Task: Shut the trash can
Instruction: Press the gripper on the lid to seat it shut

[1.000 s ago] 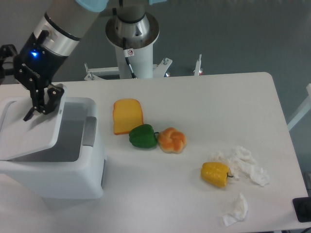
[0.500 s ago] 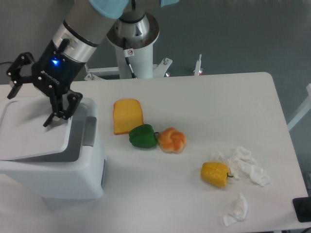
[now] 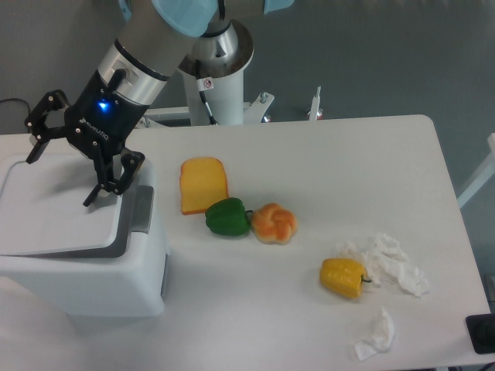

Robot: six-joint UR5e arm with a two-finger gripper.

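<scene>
1. Nearest the camera, a small crumpled tissue [image 3: 377, 332] lies on the white table [image 3: 325, 162] by its front right edge.
2. Just behind it, a yellow pepper [image 3: 343, 277] touches a bigger heap of crumpled tissue [image 3: 389, 263] on its right.
3. At the front left stands the trash can [image 3: 85, 267], a large white box with rounded corners. Its flat lid [image 3: 58, 210] is still slightly raised over the top, and a grey latch strip [image 3: 142, 209] runs along the right side of the opening.
4. Mid-table, a green pepper [image 3: 228, 216] sits between an orange bun [image 3: 274, 222] on its right and a yellow bread slice [image 3: 203, 184] behind it on the left; all 3 are close together, the peppers well apart.
5. Over the far part of the lid hovers the hand [image 3: 63, 161], its 2 black fingers spread wide, gripping nothing. One fingertip [image 3: 91, 199] points down at the lid's right edge; whether it touches is unclear.
6. Farthest back, the arm's round base [image 3: 210, 46] stands behind the table.
</scene>
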